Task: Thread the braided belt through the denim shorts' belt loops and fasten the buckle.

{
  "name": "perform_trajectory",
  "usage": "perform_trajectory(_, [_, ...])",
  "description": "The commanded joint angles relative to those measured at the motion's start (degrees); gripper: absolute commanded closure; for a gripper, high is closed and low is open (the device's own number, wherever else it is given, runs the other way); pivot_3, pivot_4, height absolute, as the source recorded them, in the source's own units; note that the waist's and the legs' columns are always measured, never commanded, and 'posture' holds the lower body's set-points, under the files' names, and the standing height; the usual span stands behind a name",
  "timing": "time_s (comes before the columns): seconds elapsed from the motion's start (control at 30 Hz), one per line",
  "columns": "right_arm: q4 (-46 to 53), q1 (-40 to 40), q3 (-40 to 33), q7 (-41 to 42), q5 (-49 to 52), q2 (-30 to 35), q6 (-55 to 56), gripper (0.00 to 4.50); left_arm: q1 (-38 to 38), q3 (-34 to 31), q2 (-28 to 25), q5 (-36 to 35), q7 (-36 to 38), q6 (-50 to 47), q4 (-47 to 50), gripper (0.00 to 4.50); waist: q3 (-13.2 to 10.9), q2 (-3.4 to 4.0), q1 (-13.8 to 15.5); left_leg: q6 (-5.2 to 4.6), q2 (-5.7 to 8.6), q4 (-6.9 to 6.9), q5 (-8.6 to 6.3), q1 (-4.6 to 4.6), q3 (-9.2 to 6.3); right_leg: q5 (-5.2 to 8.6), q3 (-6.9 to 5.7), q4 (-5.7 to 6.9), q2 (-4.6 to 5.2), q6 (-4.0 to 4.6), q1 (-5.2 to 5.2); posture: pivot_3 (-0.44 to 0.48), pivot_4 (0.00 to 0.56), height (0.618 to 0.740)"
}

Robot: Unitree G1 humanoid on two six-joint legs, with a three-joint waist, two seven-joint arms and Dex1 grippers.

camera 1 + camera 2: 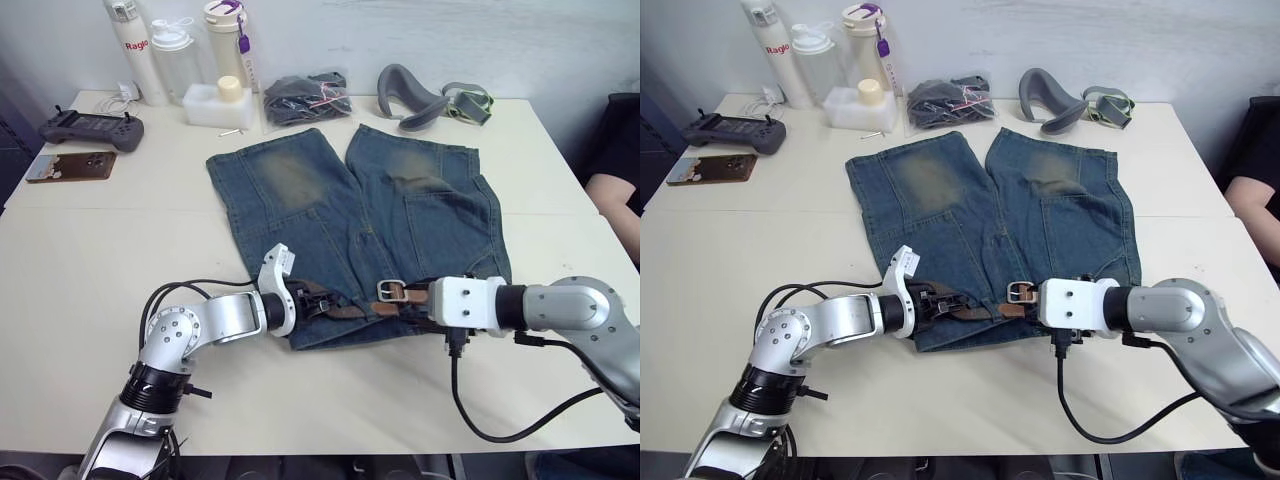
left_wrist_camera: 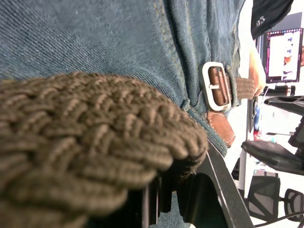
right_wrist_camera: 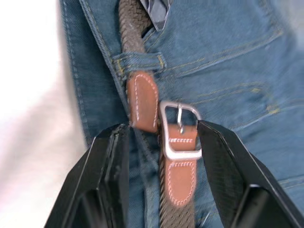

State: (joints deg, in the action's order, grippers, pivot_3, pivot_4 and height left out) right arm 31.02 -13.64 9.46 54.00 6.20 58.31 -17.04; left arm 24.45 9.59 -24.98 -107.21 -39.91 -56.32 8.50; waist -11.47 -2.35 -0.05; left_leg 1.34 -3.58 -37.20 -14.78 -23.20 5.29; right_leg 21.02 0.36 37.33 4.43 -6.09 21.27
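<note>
In the left eye view, the denim shorts (image 1: 350, 225) are spread flat on the white table (image 1: 100, 260), and the braided belt (image 1: 345, 305) is laid along the waistband at the near edge. In the left wrist view, the woven strap is pinched by the left gripper (image 2: 166, 194). In the right wrist view, the right gripper (image 3: 161, 137) is held spread around the silver buckle (image 3: 179, 130), and a belt loop (image 3: 137, 61) is crossed by the strap.

You see blue shorts (image 1: 360, 220) with yellowish faded patches, a dark-brown braided belt (image 3: 130, 28) with tan ends, and a silver buckle (image 3: 180, 130).
</note>
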Motion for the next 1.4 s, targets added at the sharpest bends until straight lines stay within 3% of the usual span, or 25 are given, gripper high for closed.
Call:
perform_trajectory(0.03, [0.0,-0.4,0.7,-0.6,-3.2,-1.0,2.3,1.96,1.0,0.5,0.3,-0.1,1.5,-0.8,1.2,4.50,0.0,0.00,0.0,0.01,-0.01,0.00,0.01,0.00,-0.01,0.00,0.01,0.01,0.00,0.00,0.00,0.000,0.150,0.740])
perform_trajectory(0.27, [-1.4,-0.1,1.0,-0.3,-5.8,-2.7,4.2,1.96,1.1,0.3,0.1,0.2,1.6,-0.9,1.1,4.50,0.0,0.00,0.0,-0.02,-0.02,0.01,0.03,0.00,-0.02,0.00,0.00,0.00,0.02,0.00,-0.02,0.000,0.150,0.740])
perform_trajectory(0.37, [-2.2,-1.2,0.9,0.3,-6.0,-3.6,4.2,2.73,1.2,0.2,0.1,0.3,1.6,-1.0,1.2,4.50,0.0,0.01,0.0,-0.02,-0.02,0.00,0.03,0.00,-0.02,0.00,0.00,0.01,0.01,0.00,-0.02,0.000,0.150,0.740])
perform_trajectory(0.5, [-2.8,-1.8,1.8,1.4,-6.1,-4.6,4.7,4.47,1.2,0.1,0.1,0.4,1.6,-0.9,1.1,4.50,0.0,0.01,0.0,-0.02,-0.02,-0.01,0.04,0.01,-0.02,0.00,-0.01,0.02,0.02,0.00,-0.02,0.000,0.150,0.740])
perform_trajectory(0.63, [-3.3,-2.2,1.9,2.0,-6.3,-5.6,5.3,4.47,0.9,-1.2,-1.7,0.3,3.2,-1.6,1.1,4.50,0.0,0.01,0.0,-0.03,-0.02,0.00,0.04,0.01,-0.01,0.00,-0.01,0.02,0.02,0.00,-0.02,0.000,0.150,0.740])
perform_trajectory(0.8, [-3.6,-2.2,0.8,3.0,-6.0,-5.3,6.3,4.47,1.9,-6.2,-13.2,1.7,14.4,-8.0,-0.9,4.50,0.0,0.02,-0.3,0.05,-0.02,0.04,0.08,0.05,0.03,0.01,-0.05,0.07,-0.12,0.03,0.05,0.000,0.150,0.740])
perform_trajectory(0.9, [-3.6,-2.1,0.1,3.5,-5.4,-4.9,6.7,4.47,3.0,-9.2,-20.3,2.2,25.1,-11.9,-2.9,4.50,0.0,0.05,-0.2,0.14,-0.04,0.13,0.13,0.05,0.02,0.05,-0.05,0.11,-0.22,0.09,0.12,0.000,0.150,0.740])
perform_trajectory(0.93, [-3.6,-2.1,-0.1,3.5,-5.3,-4.7,6.8,4.50,3.5,-10.2,-22.6,3.5,29.4,-13.3,-2.8,3.63,0.0,0.05,-0.2,0.15,-0.03,0.14,0.13,0.04,0.04,0.05,-0.06,0.12,-0.23,0.11,0.15,0.000,0.150,0.740])
perform_trajectory(1.0, [-3.6,-2.1,-0.2,3.4,-5.1,-4.6,6.8,4.50,4.6,-12.5,-25.6,2.5,36.8,-15.4,-3.5,3.03,0.0,0.04,-0.2,0.15,-0.03,0.15,0.13,0.04,0.06,0.06,-0.10,0.10,-0.23,0.12,0.17,0.000,0.150,0.740])
perform_trajectory(1.07, [-3.5,-2.2,-0.2,3.3,-5.0,-4.9,6.8,4.50,5.7,-14.8,-29.6,6.0,48.1,-18.1,-3.6,2.10,0.0,0.05,-0.2,0.13,-0.03,0.16,0.12,0.01,0.09,0.06,-0.11,0.11,-0.14,0.12,0.21,0.000,0.150,0.740])
perform_trajectory(1.23, [-3.1,-2.4,-0.2,3.0,-4.9,-5.3,6.6,4.50,8.4,-16.8,-34.4,15.2,67.7,-19.3,-3.7,0.02,0.0,0.05,-0.2,0.11,0.04,0.18,0.10,0.00,0.10,0.07,-0.16,0.10,-0.11,0.15,0.21,0.000,0.150,0.740])
perform_trajectory(1.4, [-1.1,-2.2,-1.3,2.9,-4.4,-5.1,4.9,4.50,18.3,-18.3,-30.4,21.1,75.5,-16.5,-14.8,0.02,0.0,0.05,0.0,0.10,0.03,0.15,0.09,-0.02,0.06,0.08,-0.23,0.12,-0.06,0.16,0.21,0.000,0.150,0.740])
